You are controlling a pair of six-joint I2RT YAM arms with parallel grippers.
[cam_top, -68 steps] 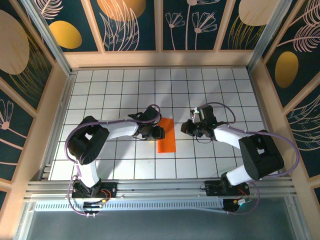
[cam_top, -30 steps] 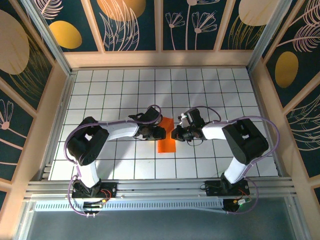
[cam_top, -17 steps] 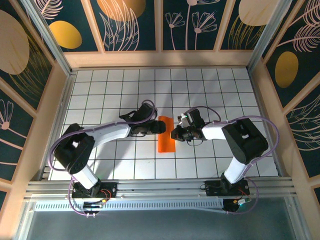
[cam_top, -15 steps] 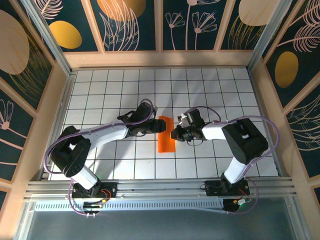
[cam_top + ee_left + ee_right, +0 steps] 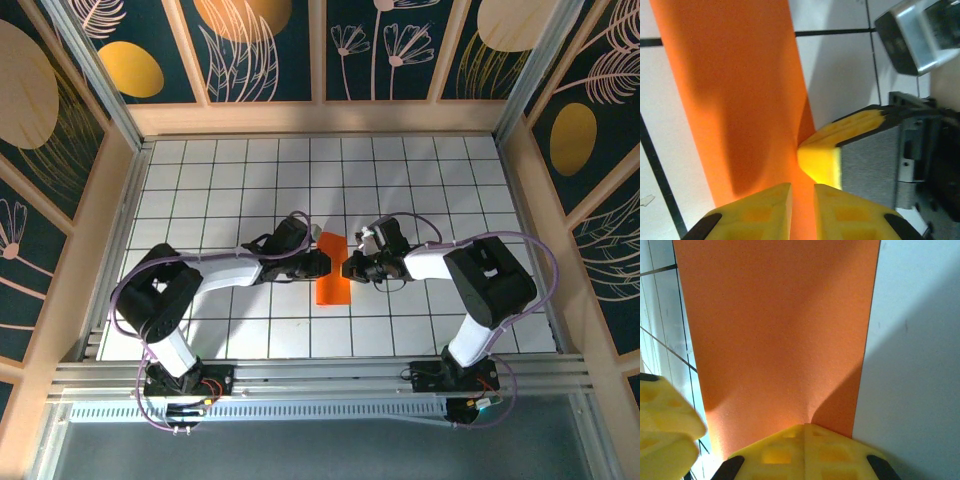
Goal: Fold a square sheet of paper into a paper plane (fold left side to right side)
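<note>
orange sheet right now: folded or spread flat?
Folded. In the top view the orange sheet lies as a narrow strip, much longer than wide, not a square. How many layers it has, cannot tell.

Left arm (image 5: pixel 225 270) and right arm (image 5: pixel 440 262): white shells, black rounded joint housings, thin purple cables looping alongside. Black bases (image 5: pixel 185 385) carry what looks like red-orange wiring. Left tool (image 5: pixel 802 200) and right tool (image 5: pixel 805 442): blocky yellow fingers with square moulded recesses on black mounts.
</note>
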